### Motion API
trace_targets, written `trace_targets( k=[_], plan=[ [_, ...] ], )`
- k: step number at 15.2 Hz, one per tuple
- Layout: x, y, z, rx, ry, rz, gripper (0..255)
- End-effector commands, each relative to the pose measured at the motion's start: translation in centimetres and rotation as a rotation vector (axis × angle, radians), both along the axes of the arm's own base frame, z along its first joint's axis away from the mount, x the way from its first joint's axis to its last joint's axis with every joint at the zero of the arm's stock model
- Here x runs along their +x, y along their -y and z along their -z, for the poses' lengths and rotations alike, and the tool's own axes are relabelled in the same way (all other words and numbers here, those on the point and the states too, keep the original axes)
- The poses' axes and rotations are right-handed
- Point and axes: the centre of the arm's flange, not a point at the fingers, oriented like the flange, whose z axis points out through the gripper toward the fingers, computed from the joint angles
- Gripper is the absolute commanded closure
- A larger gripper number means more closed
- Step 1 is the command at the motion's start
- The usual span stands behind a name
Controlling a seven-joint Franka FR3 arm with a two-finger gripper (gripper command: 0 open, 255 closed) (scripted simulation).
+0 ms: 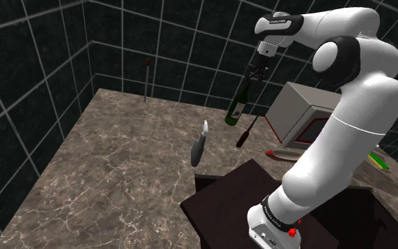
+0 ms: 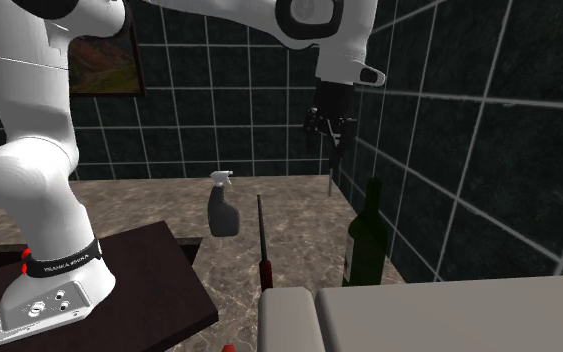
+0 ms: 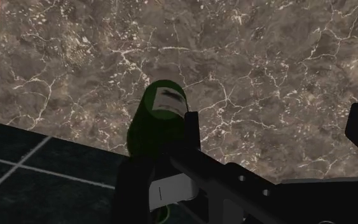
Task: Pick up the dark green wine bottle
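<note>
The dark green wine bottle stands upright on the marble counter, close to the tiled wall. Its label is pale. In the second exterior view the bottle stands beside the grey box. My gripper hangs open above the bottle's neck without touching it. From the second exterior view the gripper sits higher than the bottle top and off to that view's left. In the wrist view the bottle's top lies just outside one finger, not between the two; the gripper holds nothing.
A grey spray bottle stands mid-counter. A long dark tool with a red handle lies next to the wine bottle. A grey box with red trim sits beside it. A thin rod stands at the far wall. The dark stand is below.
</note>
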Motion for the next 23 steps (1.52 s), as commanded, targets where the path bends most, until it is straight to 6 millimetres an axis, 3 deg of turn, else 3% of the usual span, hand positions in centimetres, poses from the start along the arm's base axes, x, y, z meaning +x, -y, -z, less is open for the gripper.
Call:
trace_targets(
  k=[1,8,17,18,23],
  plan=[
    [1.6,2.1,0.4,-0.006,0.003,0.002,0],
    [6.1,9.3,1.6,-0.024,0.012,0.016,0],
    [6.1,9.3,5.6,-0.024,0.012,0.016,0],
    [6.1,9.3,5.6,-0.024,0.012,0.016,255],
    [6.1,9.3,5.6,-0.024,0.012,0.016,255]
  ],
)
